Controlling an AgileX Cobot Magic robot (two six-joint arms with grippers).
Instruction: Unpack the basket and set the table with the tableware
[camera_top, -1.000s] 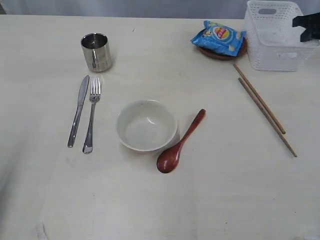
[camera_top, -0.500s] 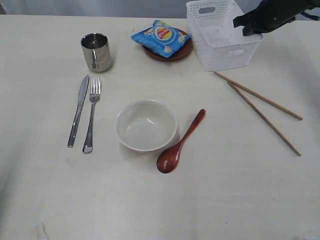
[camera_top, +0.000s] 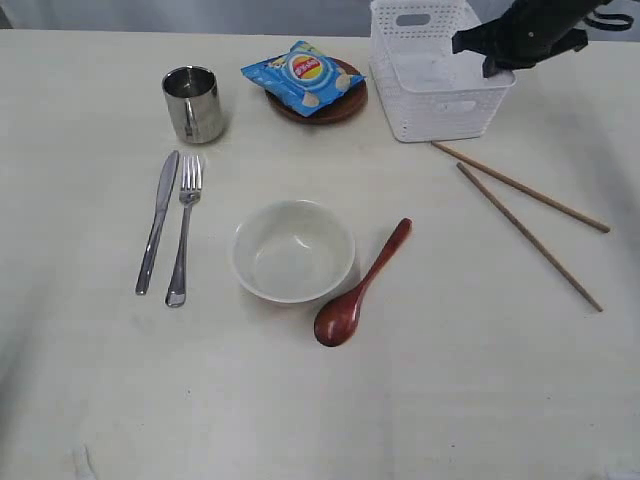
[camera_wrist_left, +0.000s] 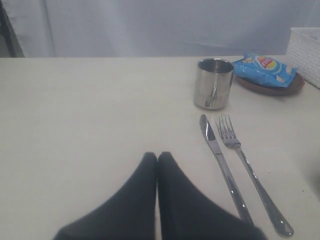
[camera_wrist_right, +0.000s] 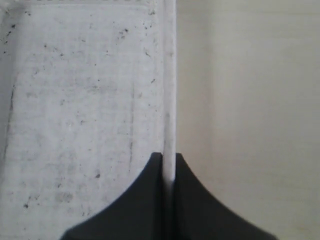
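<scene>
I saw the pale table (camera_top: 450, 400). The white basket (camera_top: 440, 110) sat on it, touching my right claw (camera_top: 487, 58). A brown plate (camera_top: 350, 103) sat just past the basket. Two chopsticks (camera_top: 525, 188) lay near the claw. The bowl (camera_top: 293, 250), spoon (camera_top: 360, 290), cup (camera_top: 192, 103), knife (camera_top: 157, 220) and fork (camera_top: 183, 235) lay far from it.

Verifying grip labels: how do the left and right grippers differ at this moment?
The left gripper is shut on nothing; the right gripper pinches the basket wall. The left gripper hangs over the table near the knife; the right gripper is at the basket's rim. Both are shut.
</scene>
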